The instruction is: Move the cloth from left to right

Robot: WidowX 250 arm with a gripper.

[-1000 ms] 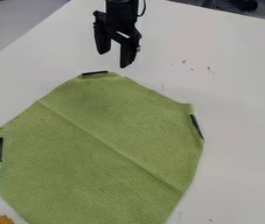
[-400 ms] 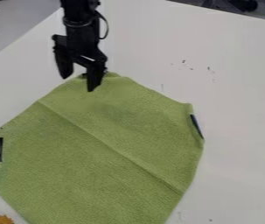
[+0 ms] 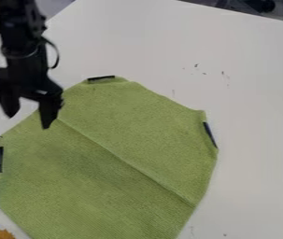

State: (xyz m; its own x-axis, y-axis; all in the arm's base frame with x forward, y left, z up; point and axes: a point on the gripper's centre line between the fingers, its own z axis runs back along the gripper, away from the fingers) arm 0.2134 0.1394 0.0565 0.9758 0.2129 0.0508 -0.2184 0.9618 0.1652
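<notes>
Jaws have moved past a black tab (image 3: 101,77) on the cloth (image 3: 124,154), spread apart, empty.

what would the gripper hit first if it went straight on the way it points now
Probably the green cloth, near its upper-left edge in the picture, though how high the gripper hangs is hard to judge.

tabletop: white tabletop (image 3: 256,107), spans most of frame; far edge slants down to the right near top, left edge runs diagonally through upper left
marks: small dark specks (image 3: 222,73), upper right of centre
upper left: pale grey surface (image 3: 55,5) beyond table edge
upper right: dark clutter (image 3: 261,5) past far edge, can't tell what
light: soft, fairly even on the white
</notes>
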